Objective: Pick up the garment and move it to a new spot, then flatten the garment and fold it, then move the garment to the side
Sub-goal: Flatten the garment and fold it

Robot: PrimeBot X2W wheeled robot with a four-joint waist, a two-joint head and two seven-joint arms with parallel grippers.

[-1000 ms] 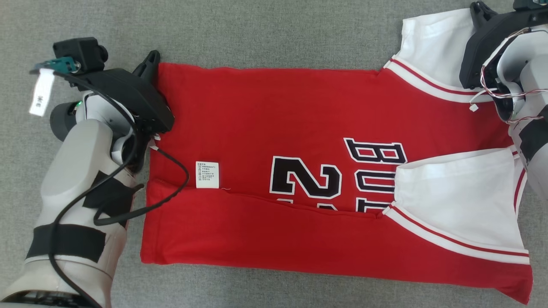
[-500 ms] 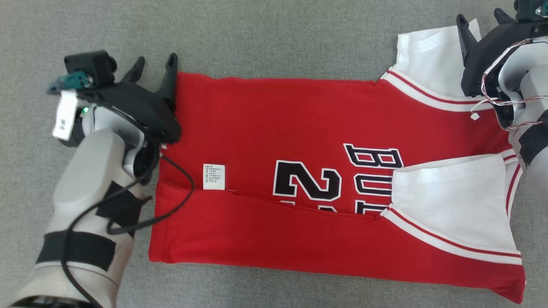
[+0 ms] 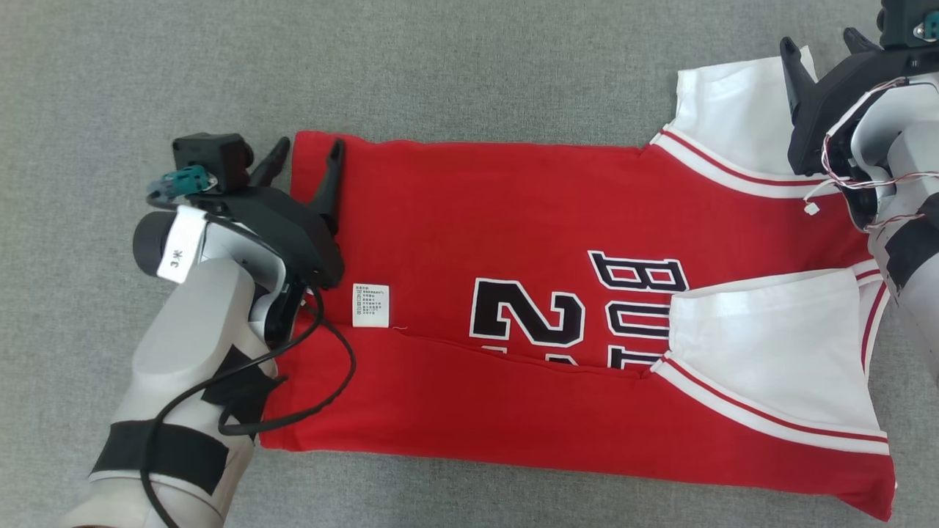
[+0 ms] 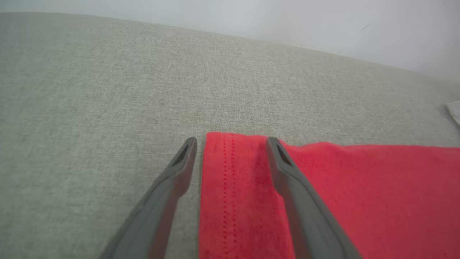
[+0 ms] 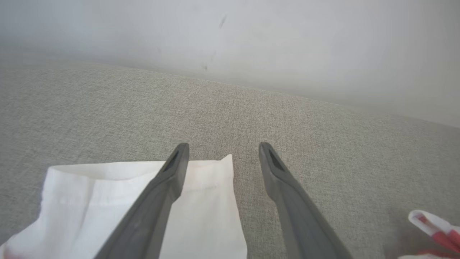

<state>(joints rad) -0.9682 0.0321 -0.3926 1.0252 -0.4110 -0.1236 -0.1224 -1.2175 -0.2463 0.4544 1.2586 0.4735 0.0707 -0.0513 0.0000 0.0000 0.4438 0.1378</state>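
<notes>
Left end effector (image 3: 309, 144) gapes empty astride the far hem corner of the jersey (image 3: 477, 213), right end effector (image 3: 819, 40) likewise at its white sleeve (image 3: 726, 110), long axis running between them.

A red-and-white fabric basketball jersey (image 3: 477, 205) is lying folded lengthwise on a grey woven surface (image 3: 440, 66). The left gripper (image 3: 309, 147) is straddling its hem corner, fingers apart. The right gripper (image 3: 818, 40) is gaping over its white sleeve (image 3: 733, 117).
</notes>
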